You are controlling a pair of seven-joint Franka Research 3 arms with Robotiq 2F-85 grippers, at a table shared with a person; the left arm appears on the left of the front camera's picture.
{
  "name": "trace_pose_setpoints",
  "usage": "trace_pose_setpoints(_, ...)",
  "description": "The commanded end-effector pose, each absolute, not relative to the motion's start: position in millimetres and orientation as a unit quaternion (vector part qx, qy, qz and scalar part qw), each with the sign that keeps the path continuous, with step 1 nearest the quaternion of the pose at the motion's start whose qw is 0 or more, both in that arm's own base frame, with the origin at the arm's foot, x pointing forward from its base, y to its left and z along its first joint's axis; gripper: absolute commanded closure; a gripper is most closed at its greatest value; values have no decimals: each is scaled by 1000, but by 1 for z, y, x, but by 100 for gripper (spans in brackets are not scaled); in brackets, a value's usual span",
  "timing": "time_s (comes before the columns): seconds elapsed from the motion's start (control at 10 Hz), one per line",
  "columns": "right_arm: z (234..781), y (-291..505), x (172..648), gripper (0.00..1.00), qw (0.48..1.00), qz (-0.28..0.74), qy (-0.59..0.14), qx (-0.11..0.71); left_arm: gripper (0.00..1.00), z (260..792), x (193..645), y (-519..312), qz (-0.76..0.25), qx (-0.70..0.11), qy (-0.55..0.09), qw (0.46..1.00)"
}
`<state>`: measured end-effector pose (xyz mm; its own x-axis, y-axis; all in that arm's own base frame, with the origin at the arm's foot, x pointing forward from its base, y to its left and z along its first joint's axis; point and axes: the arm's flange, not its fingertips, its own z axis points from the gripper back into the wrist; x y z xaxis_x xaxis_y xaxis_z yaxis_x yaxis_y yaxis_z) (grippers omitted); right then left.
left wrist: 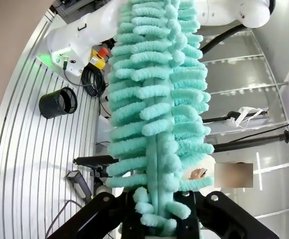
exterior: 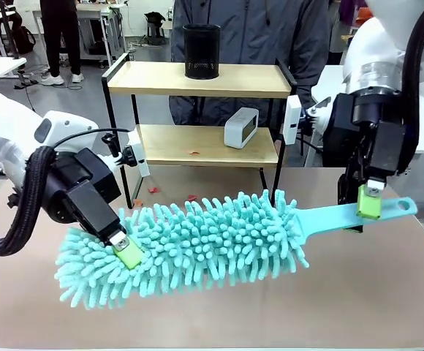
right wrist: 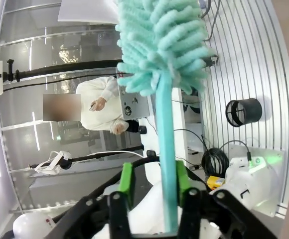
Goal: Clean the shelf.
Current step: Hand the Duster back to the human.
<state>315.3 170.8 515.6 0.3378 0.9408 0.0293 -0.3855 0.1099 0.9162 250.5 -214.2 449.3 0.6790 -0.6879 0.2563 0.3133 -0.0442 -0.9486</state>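
One duster (exterior: 197, 245), one shelf (exterior: 197, 80), two hands.

Brown table (exterior: 387, 292), shelf (exterior: 197, 79) standing at far side. Black mesh cup (exterior: 202, 51) on top board, white clock (exterior: 240, 127) on lower one. Red bits (exterior: 153, 190) near its legs.

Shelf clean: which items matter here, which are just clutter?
Job:
- shelf
- teal duster, head pinched by left tool, handle between right tool's fingers
- red crumbs on lower board

Clutter:
- black mesh cup
- small white clock
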Motion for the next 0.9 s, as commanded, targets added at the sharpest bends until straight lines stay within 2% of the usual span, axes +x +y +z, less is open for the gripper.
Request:
trace_pose_setpoints(0.0, 518, 139, 311, 0, 679, 480, 255, 494, 100, 465, 247, -188, -378, -636, 139, 658)
trace_pose_setpoints(0.1, 525, 104, 311, 9, 690, 443, 197, 538, 100, 482, 253, -163, -376, -653, 116, 647)
trace_pose_setpoints(0.2, 526, 67, 308, 0, 712, 390, 142, 566, 100, 500, 261, -134, -363, -676, 74, 638)
trace_pose_setpoints(0.5, 506, -29, 280, 0, 689, 229, -25, 687, 100, 547, 291, -28, -271, -731, -122, 614)
trace_pose_setpoints(0.8, 483, -40, 280, 0, 730, 52, -47, 680, 100, 556, 327, 42, -83, -740, -310, 591)
